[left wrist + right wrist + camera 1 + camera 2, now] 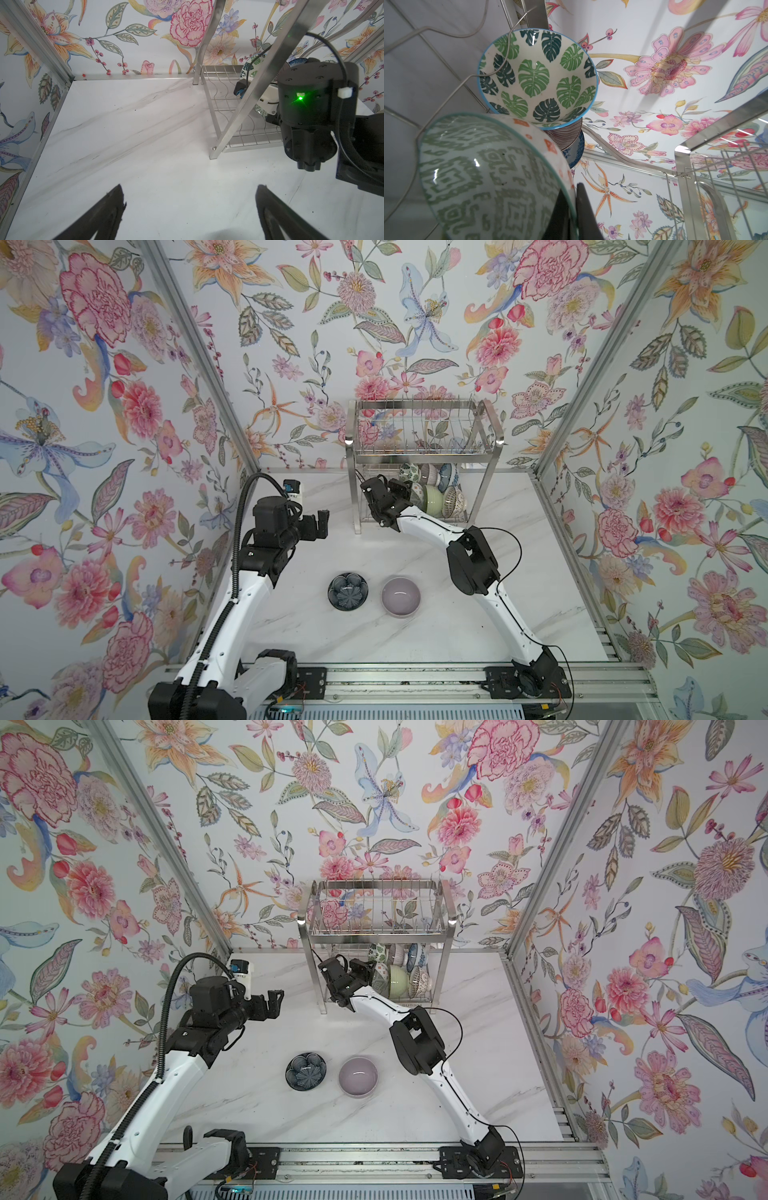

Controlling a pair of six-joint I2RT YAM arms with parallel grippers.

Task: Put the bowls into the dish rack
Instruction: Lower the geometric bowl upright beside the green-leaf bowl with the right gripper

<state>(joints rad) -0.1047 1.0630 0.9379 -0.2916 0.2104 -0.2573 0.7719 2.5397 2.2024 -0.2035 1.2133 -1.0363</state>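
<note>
Two bowls sit on the marble table (374,639), the dark flower-patterned bowl (348,591) toward the left gripper (191,188), which hangs wide open and empty, the plain lilac bowl (401,597) beside it. The right gripper (572,193) pinches the rim of the green geometric-print bowl (488,176), tipped on edge inside the lower tier of the steel wire dish rack (415,452), just beside the leaf-print bowl (537,76).

Walls: floral wallpaper (424,315) on three sides, pink, orange and blue blooms on a pale ground | Surface: white marble-look tabletop (374,639), grey veining | Frame: aluminium corner posts (198,352) at both back corners; slotted aluminium rail (415,682) along the near edge | Light: even, soft, faint shadows
</note>
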